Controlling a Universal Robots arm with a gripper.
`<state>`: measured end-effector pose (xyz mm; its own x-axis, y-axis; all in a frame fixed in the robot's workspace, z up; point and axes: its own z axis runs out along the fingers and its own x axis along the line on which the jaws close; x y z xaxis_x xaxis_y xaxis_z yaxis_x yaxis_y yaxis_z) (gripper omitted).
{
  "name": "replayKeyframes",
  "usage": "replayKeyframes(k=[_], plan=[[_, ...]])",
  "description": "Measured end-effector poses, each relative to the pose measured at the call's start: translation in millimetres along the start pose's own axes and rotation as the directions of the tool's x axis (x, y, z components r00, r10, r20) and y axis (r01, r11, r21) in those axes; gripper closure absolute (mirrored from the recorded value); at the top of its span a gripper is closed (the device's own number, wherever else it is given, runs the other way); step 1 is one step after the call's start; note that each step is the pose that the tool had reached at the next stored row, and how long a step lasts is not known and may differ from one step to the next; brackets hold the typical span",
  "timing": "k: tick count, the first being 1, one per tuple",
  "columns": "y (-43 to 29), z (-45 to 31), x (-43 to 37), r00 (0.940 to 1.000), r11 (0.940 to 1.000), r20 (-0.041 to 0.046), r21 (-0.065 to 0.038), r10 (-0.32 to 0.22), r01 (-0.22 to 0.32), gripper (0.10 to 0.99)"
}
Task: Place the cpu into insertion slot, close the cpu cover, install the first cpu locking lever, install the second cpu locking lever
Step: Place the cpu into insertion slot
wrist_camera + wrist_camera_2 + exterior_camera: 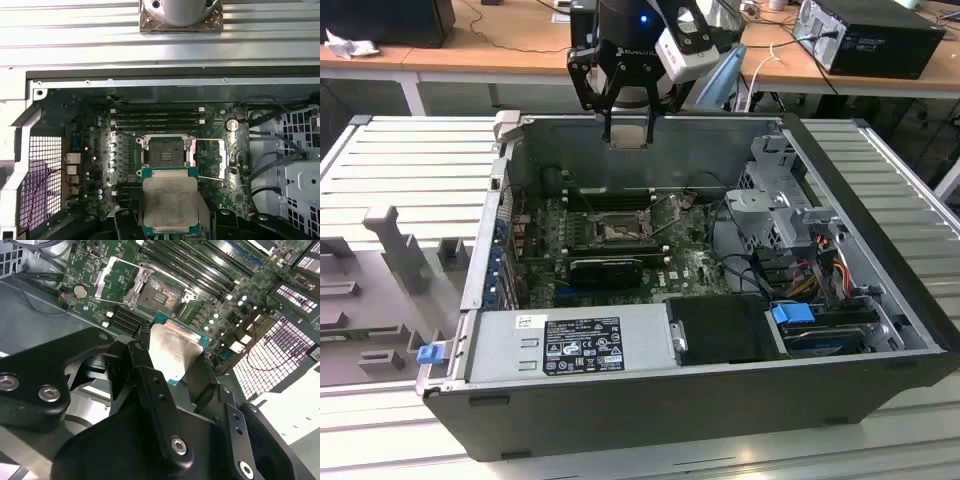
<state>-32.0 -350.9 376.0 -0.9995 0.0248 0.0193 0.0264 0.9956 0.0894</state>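
The gripper [628, 126] hangs above the open computer case, its fingers clamped on the edges of the cpu [171, 202], which it carries flat with its silver face up. The insertion slot [166, 151] lies bare, well below and slightly to one side of the chip. The cpu cover [222, 160] is swung open beside the slot.

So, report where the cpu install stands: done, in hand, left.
Done: nothing on the board yet. In hand: the gripper is shut on the cpu, holding it above the open case. Left: the insertion slot is empty and the cpu cover is swung open beside it, so seating, closing and both locking steps remain.
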Motion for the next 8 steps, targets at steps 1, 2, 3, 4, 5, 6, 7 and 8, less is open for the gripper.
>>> replayKeyframes(k=[1, 2, 3, 4, 5, 6, 7, 8], plan=[[0.0, 0.0, 0.0, 0.9999, 0.9999, 0.0011, 0.000, 0.014, -0.014, 0.557], [0.0, 0.0, 0.0, 0.9996, 0.9996, 0.0024, -0.001, 0.028, -0.028, 0.557], [0.0, 0.0, 0.0, 0.9993, 0.9993, 0.0034, -0.001, 0.038, -0.038, 0.557], [0.0, 0.0, 0.0, 0.9990, 0.9990, 0.0040, -0.001, 0.045, -0.045, 0.557], [0.0, 0.0, 0.0, 0.9984, 0.9984, 0.0050, -0.001, 0.057, -0.057, 0.557], [0.0, 0.0, 0.0, 0.9979, 0.9979, 0.0058, -0.001, 0.065, -0.065, 0.557], [0.0, 0.1, 0.0, 0.9966, 0.9966, 0.0072, -0.002, 0.082, -0.082, 0.557], [-0.1, 0.2, 0.0, 0.9963, 0.9964, 0.0075, -0.002, 0.085, -0.085, 0.557]])
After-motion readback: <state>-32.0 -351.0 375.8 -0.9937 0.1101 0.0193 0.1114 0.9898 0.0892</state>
